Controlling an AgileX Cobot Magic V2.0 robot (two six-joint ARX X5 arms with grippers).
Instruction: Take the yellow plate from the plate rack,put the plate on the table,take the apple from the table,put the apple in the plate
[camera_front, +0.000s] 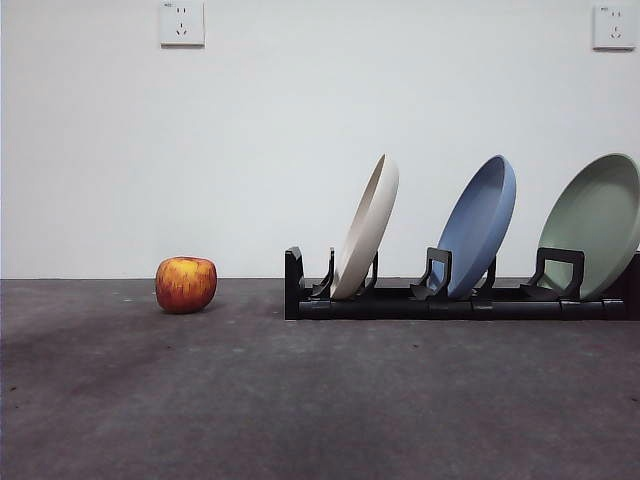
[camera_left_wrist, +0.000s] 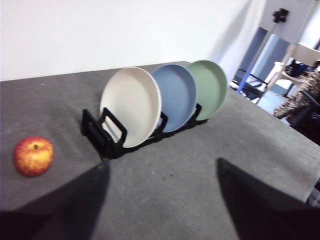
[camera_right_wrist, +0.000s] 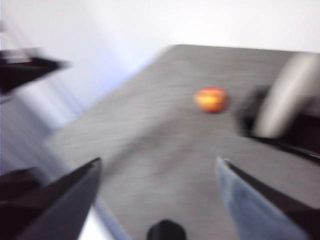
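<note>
- The right wrist view is smeared by blur: the apple (camera_right_wrist: 211, 99) shows only as a red-orange blob, and a pale streak beside a dark mass is all that can be made out of the yellow plate (camera_right_wrist: 285, 95) and the plate rack (camera_right_wrist: 300, 130).
- In the front view the plate rack (camera_front: 450, 300) runs off the right edge of the picture, and the sage-green plate (camera_front: 595, 225) is cut by that edge; neither arm appears there.
- The yellow plate (camera_front: 365, 228) stands tilted in the first slot at the rack's end nearest the apple; the blue plate (camera_front: 478, 225) leans in the next slot, the green one in the last.
- From the left wrist view the three plates overlap, the yellow plate (camera_left_wrist: 131, 106) covering part of the blue plate (camera_left_wrist: 176, 96), which covers part of the sage-green plate (camera_left_wrist: 211, 87).
- The apple (camera_front: 186, 284) rests on the table (camera_front: 300, 400), apart from the rack's end, toward the table's far edge by the wall.
- The left gripper (camera_left_wrist: 162, 200) hangs above the table with jaws spread, holding nothing, its view facing the rack.
- The right gripper (camera_right_wrist: 160, 200) is also parted and empty, near a table edge.
- A broad bare stretch of table lies on the near side of the rack and apple.
</note>
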